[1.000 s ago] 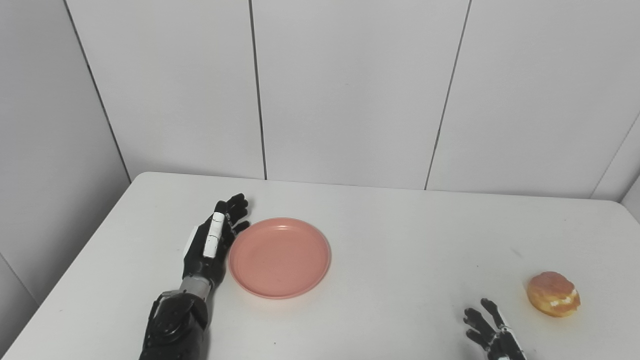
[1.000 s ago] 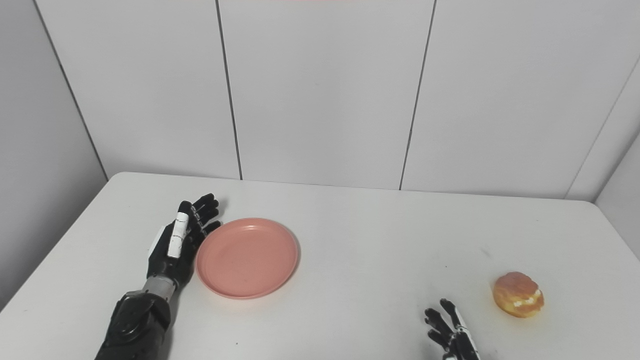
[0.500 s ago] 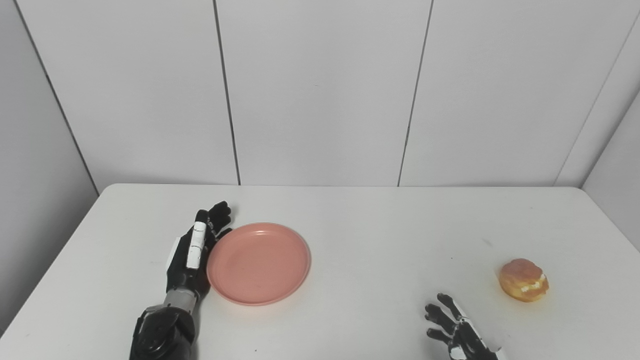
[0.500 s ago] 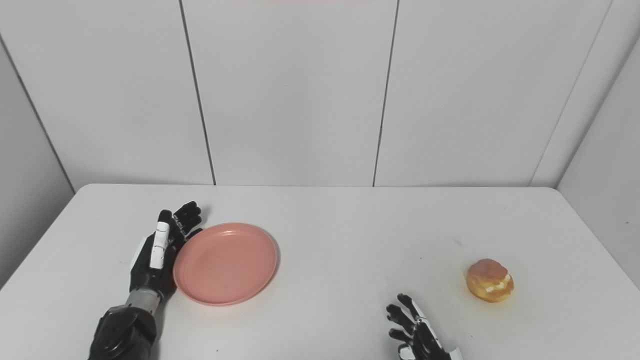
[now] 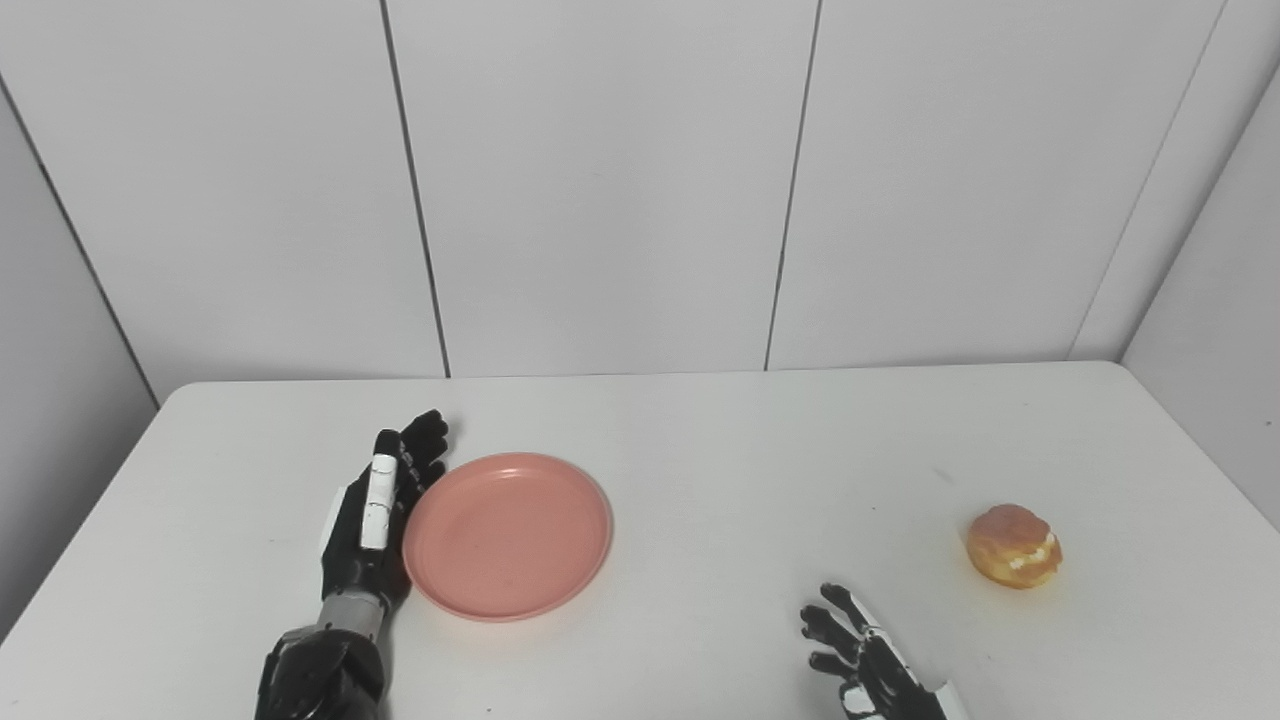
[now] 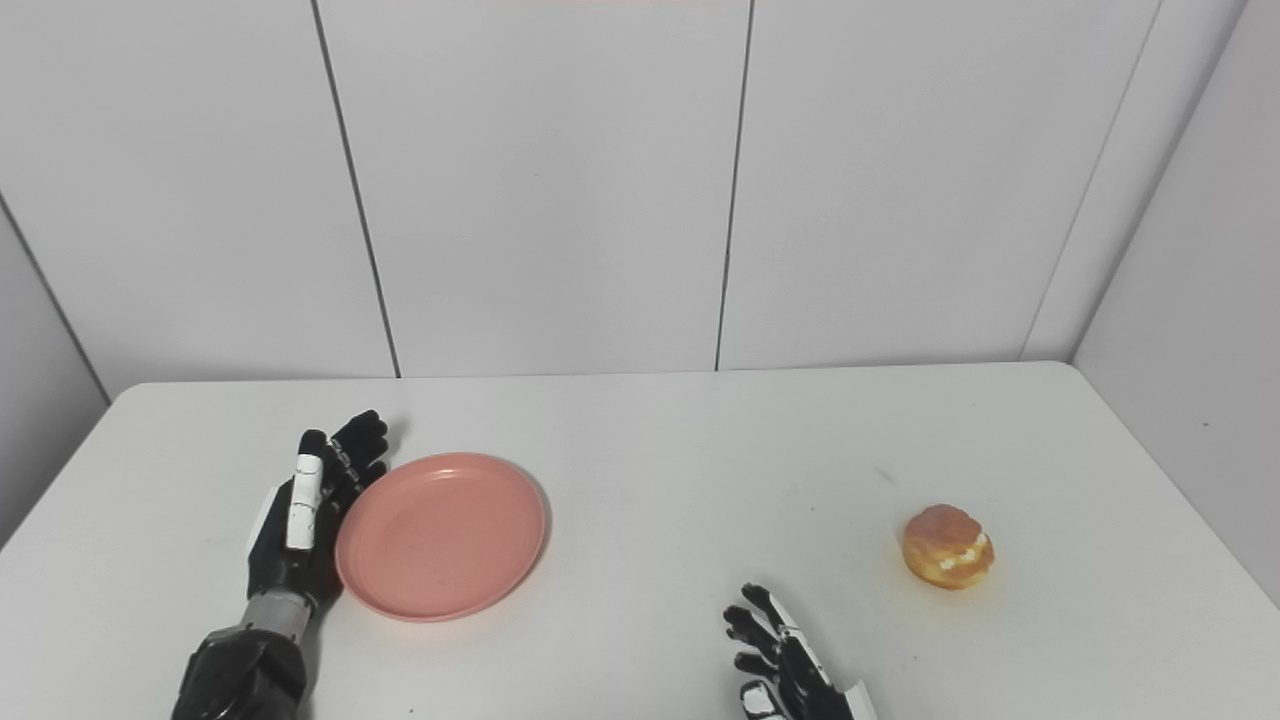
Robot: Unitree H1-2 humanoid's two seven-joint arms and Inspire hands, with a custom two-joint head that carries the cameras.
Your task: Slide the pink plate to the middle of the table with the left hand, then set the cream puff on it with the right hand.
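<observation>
on table (image 5: pixel 700 480): left hand (image 5: pixel 375 510) flat, fingers apart, against pink plate (image 5: pixel 508 535); right hand (image 5: pixel 870 670) spread.

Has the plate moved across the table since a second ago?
Yes, slightly right: though the camera shifted, the plate now lies nearer the puff and farther from the table's back-left corner.

We read this as a lab or test booth: bare white table (image 5: pixel 720 450), plain grey-white wall panels (image 5: pixel 600 180) boxing it in on three sides.
</observation>
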